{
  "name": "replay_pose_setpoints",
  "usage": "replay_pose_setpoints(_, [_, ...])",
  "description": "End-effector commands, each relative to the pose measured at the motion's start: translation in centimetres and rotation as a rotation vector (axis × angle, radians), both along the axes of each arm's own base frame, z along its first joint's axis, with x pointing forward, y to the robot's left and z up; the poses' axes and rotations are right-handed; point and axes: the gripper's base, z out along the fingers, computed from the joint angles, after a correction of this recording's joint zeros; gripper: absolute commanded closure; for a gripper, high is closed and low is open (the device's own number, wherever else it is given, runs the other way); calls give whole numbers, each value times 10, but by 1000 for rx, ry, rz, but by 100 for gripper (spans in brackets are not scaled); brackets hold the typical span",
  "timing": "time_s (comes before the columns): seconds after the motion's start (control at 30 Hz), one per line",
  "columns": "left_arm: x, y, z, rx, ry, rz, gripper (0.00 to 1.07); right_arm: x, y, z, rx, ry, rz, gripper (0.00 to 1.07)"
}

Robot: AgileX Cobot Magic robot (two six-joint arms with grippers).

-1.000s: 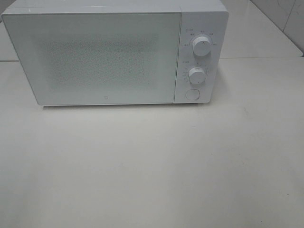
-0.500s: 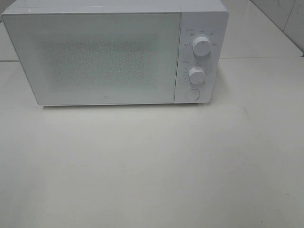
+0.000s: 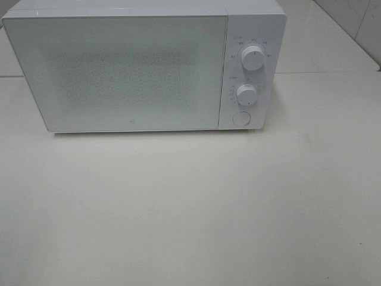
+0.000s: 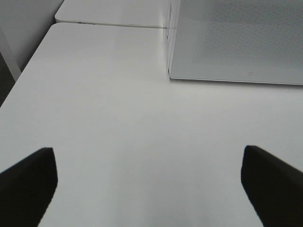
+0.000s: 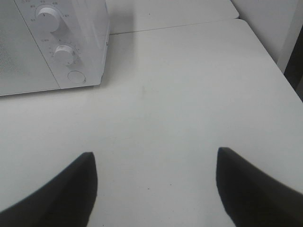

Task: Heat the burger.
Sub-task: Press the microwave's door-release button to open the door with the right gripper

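Note:
The burger is out of view in every frame. A white microwave (image 3: 119, 71) stands at the back of the white table (image 3: 190, 208) with its door shut; the door's speckled window shows nothing inside. Its control panel carries two knobs (image 3: 252, 58) and a round button (image 3: 240, 118). No arm shows in the exterior high view. My left gripper (image 4: 149, 189) hovers open over bare table, short of the microwave's left front corner (image 4: 169, 75). My right gripper (image 5: 154, 189) is open too, over bare table to the right of the microwave's panel (image 5: 66, 52).
The table's left edge (image 4: 28, 71) and right edge (image 5: 270, 52) show in the wrist views. A second table surface lies behind the microwave (image 4: 109, 16).

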Motion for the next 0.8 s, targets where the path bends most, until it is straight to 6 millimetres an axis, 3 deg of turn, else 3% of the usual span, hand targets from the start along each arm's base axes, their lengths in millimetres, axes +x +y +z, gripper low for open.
replay_pose_setpoints(0.03, [-2, -1, 0, -5, -19, -2, 9, -4, 0, 3, -13, -42, 0, 38])
replay_pose_setpoints(0.17, [-2, -1, 0, -5, -19, -2, 9, 8, 1, 18, -4, -110, 1, 38])
replay_pose_setpoints(0.43, [-2, -1, 0, -5, -19, -2, 9, 35, 2, 30, -6, -148, 2, 38])
replay_pose_setpoints(0.8, [-2, -1, 0, -5, -19, -2, 9, 78, 4, 15, -10, -111, 6, 38])
